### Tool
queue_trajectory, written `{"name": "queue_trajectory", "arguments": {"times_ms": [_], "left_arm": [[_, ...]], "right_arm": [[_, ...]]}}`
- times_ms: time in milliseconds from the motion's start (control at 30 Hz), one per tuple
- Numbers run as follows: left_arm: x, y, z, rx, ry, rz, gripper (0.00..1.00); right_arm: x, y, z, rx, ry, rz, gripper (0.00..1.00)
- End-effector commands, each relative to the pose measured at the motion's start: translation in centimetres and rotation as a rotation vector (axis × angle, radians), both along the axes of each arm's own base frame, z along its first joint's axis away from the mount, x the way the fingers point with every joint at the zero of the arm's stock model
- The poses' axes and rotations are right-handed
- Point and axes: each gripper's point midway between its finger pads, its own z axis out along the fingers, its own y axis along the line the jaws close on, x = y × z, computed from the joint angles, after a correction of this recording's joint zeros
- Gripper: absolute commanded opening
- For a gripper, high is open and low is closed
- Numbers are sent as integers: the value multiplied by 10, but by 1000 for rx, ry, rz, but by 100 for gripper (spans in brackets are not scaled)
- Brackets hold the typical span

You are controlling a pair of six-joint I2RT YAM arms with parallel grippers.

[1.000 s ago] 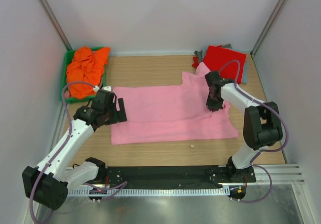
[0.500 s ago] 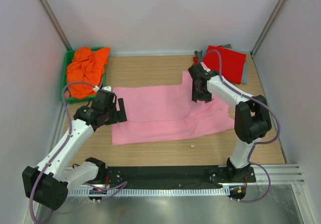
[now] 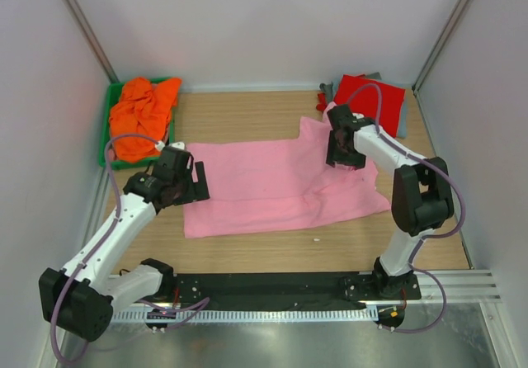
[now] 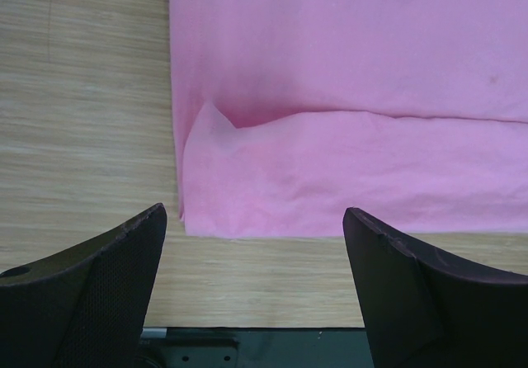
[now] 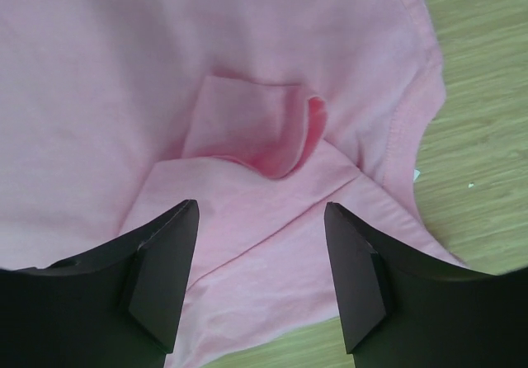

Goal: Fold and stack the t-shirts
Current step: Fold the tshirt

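A light pink t-shirt (image 3: pixel 272 182) lies spread across the middle of the wooden table, its right side rumpled and folded inward. My right gripper (image 3: pixel 342 151) hovers open just above that side. In the right wrist view its jaws (image 5: pixel 261 205) hold nothing, and a turned-over flap (image 5: pixel 247 129) of pink cloth lies ahead of them. My left gripper (image 3: pixel 195 184) stands open at the shirt's left edge. In the left wrist view its jaws (image 4: pixel 254 211) frame the near-left corner of the pink t-shirt (image 4: pixel 346 71) without touching it. An orange t-shirt (image 3: pixel 144 108) lies crumpled in a bin.
The green bin (image 3: pixel 108 112) sits at the back left corner. A folded red t-shirt (image 3: pixel 371 100) rests on a grey one (image 3: pixel 402 122) at the back right. White walls close in three sides. The black base rail (image 3: pixel 272 285) runs along the near edge.
My right gripper has opened and let go of the pink cloth after carrying the shirt's right side inward; it now sits a little right of where it was half a second ago. The left arm is still.
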Motion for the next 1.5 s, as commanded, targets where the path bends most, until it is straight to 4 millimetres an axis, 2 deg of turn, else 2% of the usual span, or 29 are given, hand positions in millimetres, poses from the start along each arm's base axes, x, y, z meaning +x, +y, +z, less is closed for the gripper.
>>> {"name": "queue_trajectory", "arguments": {"times_ms": [0, 233, 300, 367, 500, 567, 600, 667, 733, 800, 933, 1000, 1067, 1167, 1233, 1267, 1300, 1333, 1433, 1467], "left_arm": [[8, 0, 3, -1, -27, 2, 88], [8, 1, 2, 4, -21, 4, 88], [8, 1, 1, 7, -17, 3, 88], [8, 1, 0, 8, -12, 3, 88], [8, 1, 0, 9, -11, 2, 88], [8, 1, 0, 8, -14, 3, 88], [8, 0, 0, 7, -12, 2, 88], [8, 0, -1, 8, -10, 2, 88], [8, 0, -1, 6, -10, -1, 88], [8, 0, -1, 7, -7, -1, 88], [8, 0, -1, 9, -9, 0, 88], [8, 0, -2, 11, -5, 0, 88], [8, 0, -3, 11, -1, -1, 88], [8, 0, -5, 13, 8, -1, 88], [8, 0, -6, 15, 15, -1, 88], [8, 0, -7, 16, 16, -1, 88], [8, 0, -7, 17, 17, 1, 88], [8, 0, -9, 20, 22, 1, 88], [8, 1, -13, 30, 41, 8, 88], [8, 1, -13, 31, 43, 12, 87]], "right_arm": [[7, -3, 4, 119, -55, -40, 68], [11, -15, -27, 164, -11, -74, 67], [13, -14, -30, 176, -13, -75, 67], [14, -13, -35, 187, -5, -75, 63], [13, -12, -40, 196, 2, -77, 49], [12, -13, -43, 198, 4, -77, 37], [12, -13, -43, 199, 5, -78, 25], [13, -13, -43, 207, 5, -78, 10], [18, -10, -37, 220, -8, -74, 1], [22, -5, -27, 244, -21, -66, 1], [42, 11, 9, 324, -85, -38, 1], [47, 17, 15, 353, -89, -30, 1], [53, 31, 23, 423, -93, 3, 1], [59, 50, 17, 510, -70, 42, 6], [63, 60, 7, 562, -54, 79, 20], [69, 68, 8, 594, -70, 107, 30], [69, 78, 10, 645, -61, 143, 55], [72, 81, 12, 659, -65, 163, 64], [69, 69, 21, 595, -95, 138, 75], [67, 61, 42, 568, -151, 124, 77]]}}
